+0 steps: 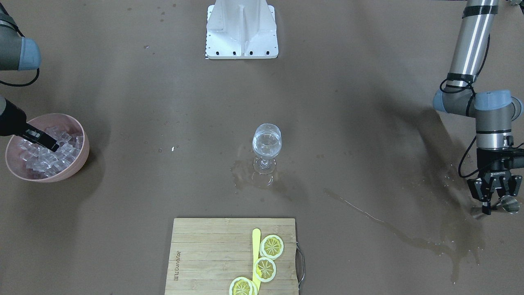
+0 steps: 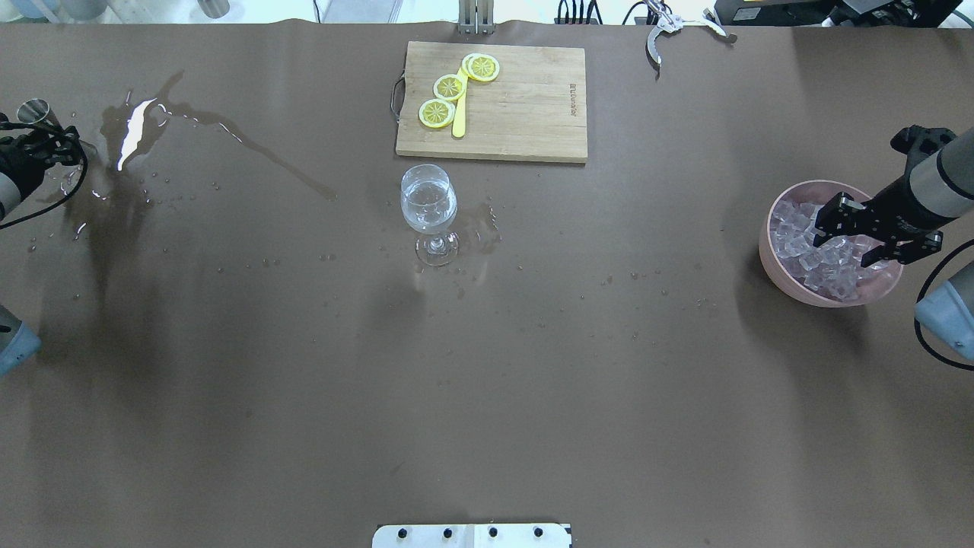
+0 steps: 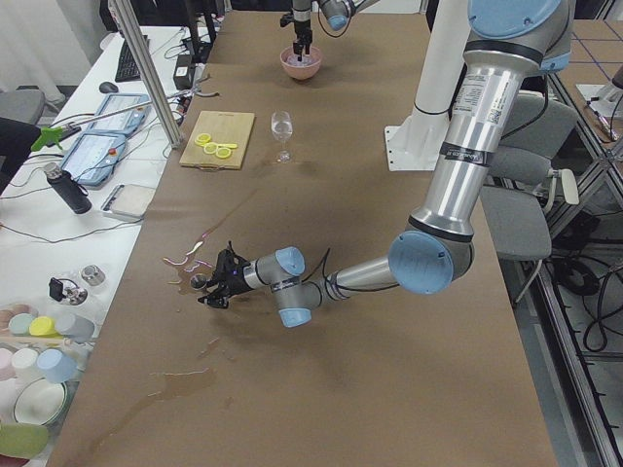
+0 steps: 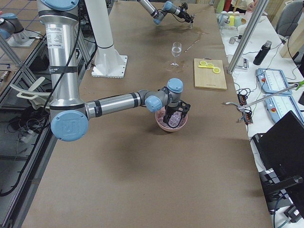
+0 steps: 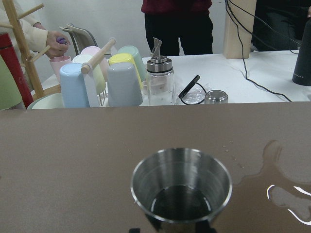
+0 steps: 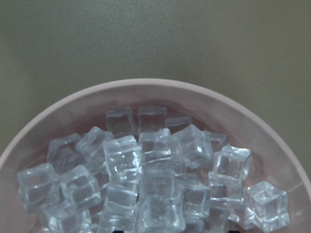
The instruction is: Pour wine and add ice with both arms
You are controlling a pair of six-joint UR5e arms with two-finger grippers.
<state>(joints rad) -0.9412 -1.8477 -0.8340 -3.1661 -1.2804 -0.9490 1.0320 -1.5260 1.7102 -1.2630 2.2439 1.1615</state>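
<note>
Brown table, wet with spills | wine glass at centre held the wine | left tool straddled steel cup, grip undeterminable | right tool, jaws spread, hung low over ice in pink bowl | risk: slick cube slipping free, or dropping hard and toppling the glass.

The cup is brushed, shiny metal; the ice is glassy and clear (its bowl matt pink); the board is pale grained wood.
</note>
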